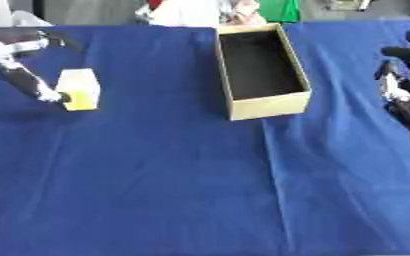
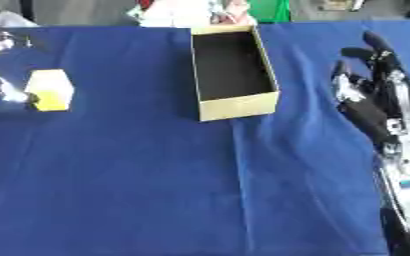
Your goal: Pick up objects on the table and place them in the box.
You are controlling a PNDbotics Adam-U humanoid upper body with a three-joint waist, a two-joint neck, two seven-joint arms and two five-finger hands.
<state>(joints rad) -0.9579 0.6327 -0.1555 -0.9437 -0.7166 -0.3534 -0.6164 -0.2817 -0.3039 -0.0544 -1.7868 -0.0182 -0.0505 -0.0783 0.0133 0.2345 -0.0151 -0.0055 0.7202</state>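
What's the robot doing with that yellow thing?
The left robot hand is reaching to a small yellow block on the blue tablecloth, with a fingertip near the block's left side. It hasn't lifted it. The open cardboard box sits to the right, with nothing showing inside. The right robot hand rests open at the right edge, fingers up, holding nothing.

block (image 1: 78,88) left of box (image 1: 270,106), well apart

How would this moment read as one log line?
left hand: near yellow block | right hand: idle, open | cardboard box: empty
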